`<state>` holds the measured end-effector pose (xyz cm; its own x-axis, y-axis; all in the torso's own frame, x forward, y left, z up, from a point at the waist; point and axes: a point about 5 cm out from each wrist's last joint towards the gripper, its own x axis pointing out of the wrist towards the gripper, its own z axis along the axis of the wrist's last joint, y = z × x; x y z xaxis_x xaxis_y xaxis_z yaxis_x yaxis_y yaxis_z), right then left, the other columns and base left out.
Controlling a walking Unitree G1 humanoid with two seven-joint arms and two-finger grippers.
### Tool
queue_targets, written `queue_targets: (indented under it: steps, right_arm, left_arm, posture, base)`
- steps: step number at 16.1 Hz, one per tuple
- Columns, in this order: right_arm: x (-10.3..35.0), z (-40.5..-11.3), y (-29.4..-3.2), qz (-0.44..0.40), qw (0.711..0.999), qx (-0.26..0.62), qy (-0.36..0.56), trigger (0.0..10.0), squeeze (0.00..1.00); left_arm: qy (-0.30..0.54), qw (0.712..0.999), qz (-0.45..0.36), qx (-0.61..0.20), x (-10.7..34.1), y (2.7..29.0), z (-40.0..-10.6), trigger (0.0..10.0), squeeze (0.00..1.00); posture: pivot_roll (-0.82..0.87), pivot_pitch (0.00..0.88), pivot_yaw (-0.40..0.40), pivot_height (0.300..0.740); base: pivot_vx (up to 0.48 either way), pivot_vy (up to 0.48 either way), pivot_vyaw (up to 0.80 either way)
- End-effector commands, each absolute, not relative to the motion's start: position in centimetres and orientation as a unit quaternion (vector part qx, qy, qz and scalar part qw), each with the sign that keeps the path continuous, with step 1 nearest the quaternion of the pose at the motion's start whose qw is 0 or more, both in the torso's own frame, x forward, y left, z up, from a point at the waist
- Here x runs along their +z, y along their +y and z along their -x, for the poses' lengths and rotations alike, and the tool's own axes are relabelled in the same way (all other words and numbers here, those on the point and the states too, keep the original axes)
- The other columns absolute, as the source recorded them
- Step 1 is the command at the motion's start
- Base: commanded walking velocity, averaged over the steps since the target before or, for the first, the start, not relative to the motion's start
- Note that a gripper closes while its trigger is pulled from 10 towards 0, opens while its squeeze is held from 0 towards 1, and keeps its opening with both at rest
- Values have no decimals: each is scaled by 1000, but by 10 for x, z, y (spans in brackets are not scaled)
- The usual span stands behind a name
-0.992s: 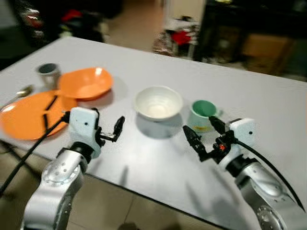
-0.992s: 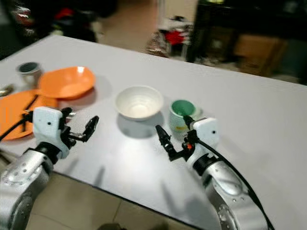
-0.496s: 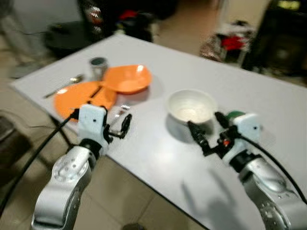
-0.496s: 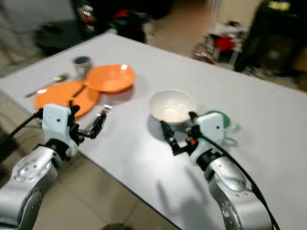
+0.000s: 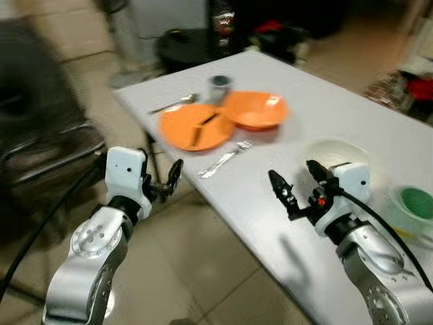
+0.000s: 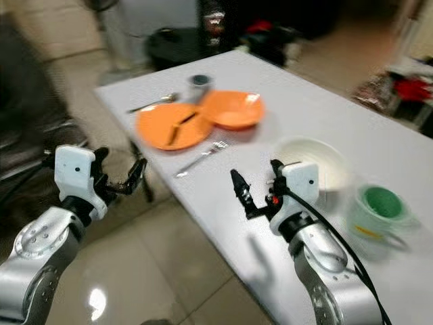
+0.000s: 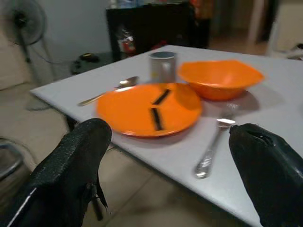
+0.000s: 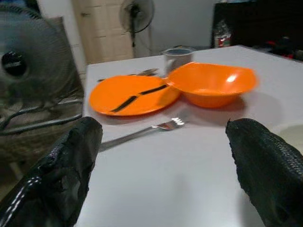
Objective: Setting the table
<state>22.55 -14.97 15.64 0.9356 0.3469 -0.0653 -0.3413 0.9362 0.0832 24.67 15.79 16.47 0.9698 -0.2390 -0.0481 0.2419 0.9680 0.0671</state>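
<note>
Camera swings left since a second ago, bringing the flat orange plate [image 5: 196,128], orange bowl [image 5: 255,110] at its 2 o'clock and steel fork [image 5: 224,160] on the grey worktop [image 5: 318,122] forward. Left gripper [image 5: 168,183] and right gripper [image 5: 298,189] hover with fingers spread, empty; nothing placed yet.

Both silver arms are raised in front of the body, bent at the elbow. The left gripper [image 5: 170,181] points forward with its two black fingers [image 7: 71,170] spread apart and nothing between them. The right gripper [image 5: 298,186] also points forward and a little up, fingers [image 8: 265,165] wide apart, holding nothing.
</note>
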Motion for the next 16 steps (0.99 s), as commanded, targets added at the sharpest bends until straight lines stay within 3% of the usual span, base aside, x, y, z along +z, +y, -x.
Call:
queue_targets:
  steps: [1,16]
  right_arm:
    - [158,-227,-147,-35,983,179,36,10000,1000]
    - [150,-223,-148,-53,992,105,47,10000,1000]
  left_arm:
    - [26,992,-36,-116,163,160,-248,10000,0]
    - [39,990,-51,-127,159,166,-252,10000,0]
  posture:
    - [70,0,1,740]
    - [59,0,35,740]
  base:
    - [0,307,800]
    - [0,310,34]
